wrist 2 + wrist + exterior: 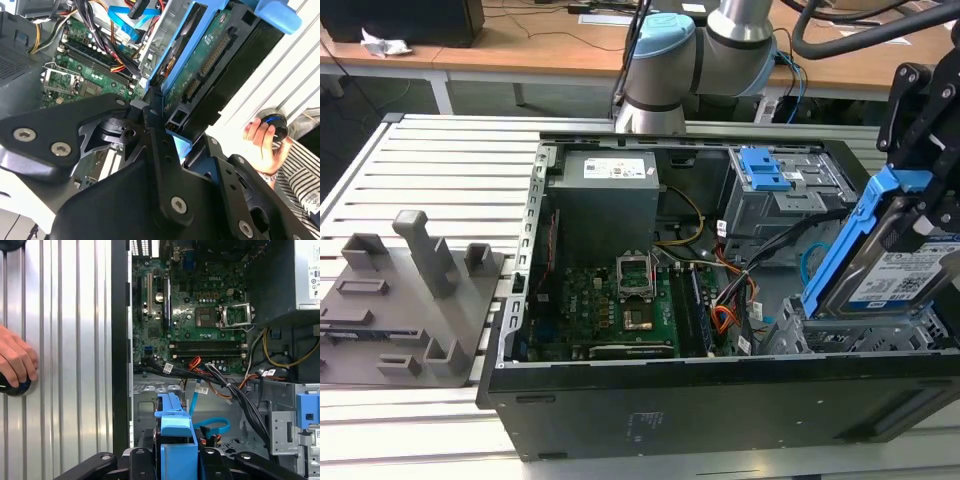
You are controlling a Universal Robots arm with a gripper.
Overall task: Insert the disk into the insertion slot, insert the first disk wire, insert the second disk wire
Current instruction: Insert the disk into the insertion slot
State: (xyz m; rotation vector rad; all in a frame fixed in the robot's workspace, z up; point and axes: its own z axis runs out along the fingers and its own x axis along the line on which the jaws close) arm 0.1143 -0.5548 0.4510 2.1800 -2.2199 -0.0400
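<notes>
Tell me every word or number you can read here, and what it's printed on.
Disk, white-and-blue label: print too small to read.
Power supply sticker: print too small to read.
White cable tags: too small to read.
Motherboard: DELL.

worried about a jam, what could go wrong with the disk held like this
The disk hangs tilted above the insertion slot; going in at that angle, its blue carrier may catch the cage's edge. The blue cable and black wire bundle lie close by and could get snagged or pinched.
</notes>
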